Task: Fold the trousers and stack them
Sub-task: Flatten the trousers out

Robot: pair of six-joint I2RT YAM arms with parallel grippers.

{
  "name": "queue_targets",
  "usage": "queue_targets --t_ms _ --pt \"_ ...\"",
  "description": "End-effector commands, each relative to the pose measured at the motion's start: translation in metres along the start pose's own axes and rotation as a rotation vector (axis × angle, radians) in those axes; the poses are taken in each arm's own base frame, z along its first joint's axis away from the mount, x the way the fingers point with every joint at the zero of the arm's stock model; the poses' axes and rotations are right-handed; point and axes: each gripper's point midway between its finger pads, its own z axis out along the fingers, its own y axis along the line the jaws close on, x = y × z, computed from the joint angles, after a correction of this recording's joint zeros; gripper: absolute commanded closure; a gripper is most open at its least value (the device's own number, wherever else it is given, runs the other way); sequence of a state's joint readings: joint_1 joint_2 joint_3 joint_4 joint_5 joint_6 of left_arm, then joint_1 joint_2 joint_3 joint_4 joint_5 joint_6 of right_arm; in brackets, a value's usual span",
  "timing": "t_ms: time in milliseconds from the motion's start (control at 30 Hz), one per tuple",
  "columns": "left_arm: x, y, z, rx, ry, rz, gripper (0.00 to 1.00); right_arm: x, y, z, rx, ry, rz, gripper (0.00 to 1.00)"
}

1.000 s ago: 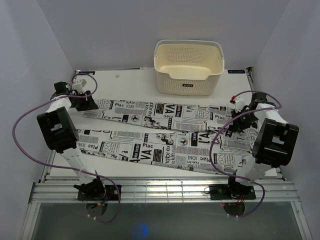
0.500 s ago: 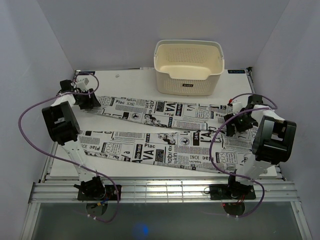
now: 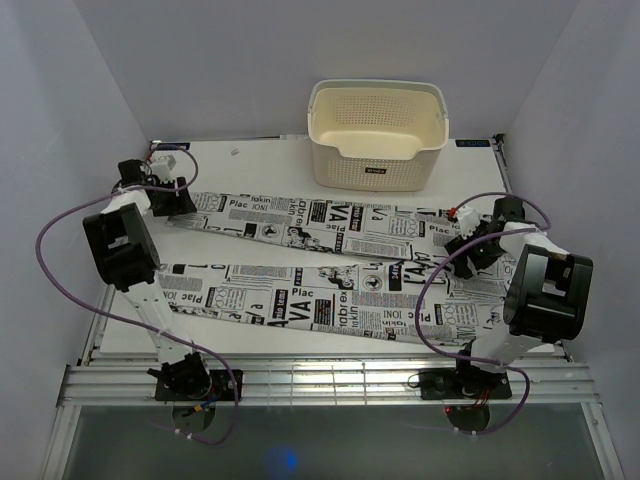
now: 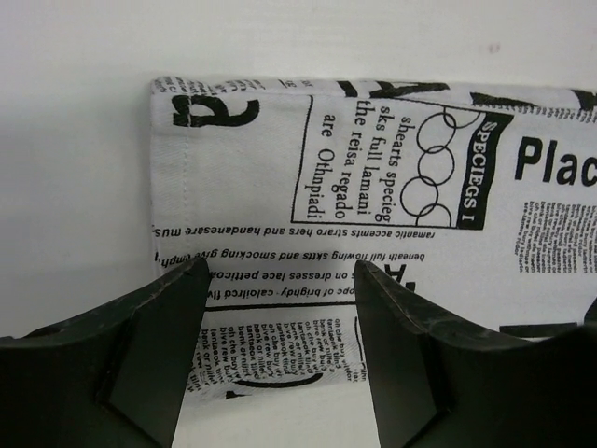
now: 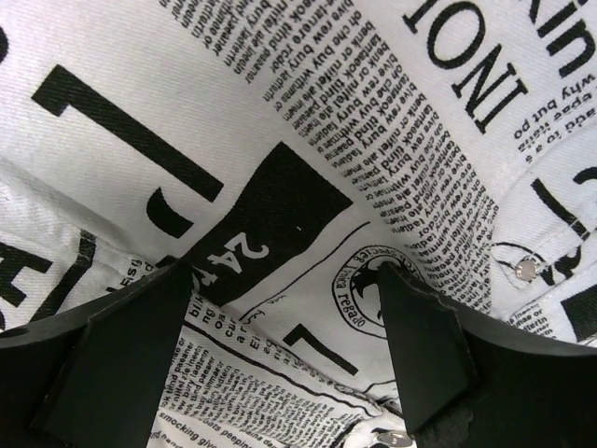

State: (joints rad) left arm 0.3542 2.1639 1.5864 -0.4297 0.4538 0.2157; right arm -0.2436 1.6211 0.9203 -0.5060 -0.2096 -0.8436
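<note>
Your left tool sits open over the far leg's hem, and your right tool is open at the waist end, I think. Trousers lie splayed across the tabletop; pinch one layer only and the fold goes crooked.

Each arm is built of white tubular links joined by black joint blocks. A large boxy black housing sits on the left arm, and a matching one on the right arm. A thin purple cable runs in a loose loop from each black base toward the wrist. The left gripper and right gripper have matte black, wedge-shaped fingers with slightly rough edges.
</note>
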Motion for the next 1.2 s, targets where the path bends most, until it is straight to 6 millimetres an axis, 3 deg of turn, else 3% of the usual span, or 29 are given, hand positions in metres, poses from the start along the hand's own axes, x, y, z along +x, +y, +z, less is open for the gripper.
queue_targets --t_ms 0,233,400,500,567,733,767,833,867,1000,1167 --pt "0.065 0.024 -0.026 -0.101 0.148 -0.015 0.24 0.044 0.024 0.007 -0.067 0.147 -0.083 0.13" --pt "0.112 0.023 -0.068 -0.091 0.194 -0.058 0.28 0.025 0.030 -0.007 -0.084 0.087 -0.095 0.17" --pt "0.121 0.021 -0.099 -0.095 0.191 -0.046 0.27 0.000 0.030 -0.030 -0.112 0.032 -0.082 0.20" --pt "0.105 0.023 -0.114 -0.094 0.151 -0.013 0.22 -0.029 0.022 -0.050 -0.103 -0.050 -0.078 0.21" --pt "0.081 0.023 -0.123 -0.076 0.096 0.032 0.20 -0.049 0.015 -0.062 -0.097 -0.098 -0.076 0.22" --pt "0.029 0.007 -0.142 -0.008 -0.036 0.146 0.11 -0.073 -0.007 -0.065 -0.078 -0.128 -0.064 0.24" --pt "0.013 0.007 -0.145 -0.004 -0.066 0.199 0.10 -0.084 -0.018 -0.070 -0.051 -0.147 -0.078 0.25" --pt "0.006 0.007 -0.141 0.019 -0.068 0.241 0.06 -0.093 -0.034 -0.066 -0.023 -0.151 -0.094 0.27" --pt "-0.007 0.007 -0.144 0.031 -0.093 0.297 0.04 -0.108 -0.048 -0.074 0.014 -0.180 -0.113 0.27" --pt "-0.022 0.007 -0.138 0.091 -0.117 0.352 0.02 -0.132 -0.082 -0.069 0.043 -0.206 -0.165 0.32" --pt "-0.030 0.006 -0.123 0.171 -0.124 0.350 0.02 -0.146 -0.113 -0.057 0.040 -0.238 -0.276 0.35"
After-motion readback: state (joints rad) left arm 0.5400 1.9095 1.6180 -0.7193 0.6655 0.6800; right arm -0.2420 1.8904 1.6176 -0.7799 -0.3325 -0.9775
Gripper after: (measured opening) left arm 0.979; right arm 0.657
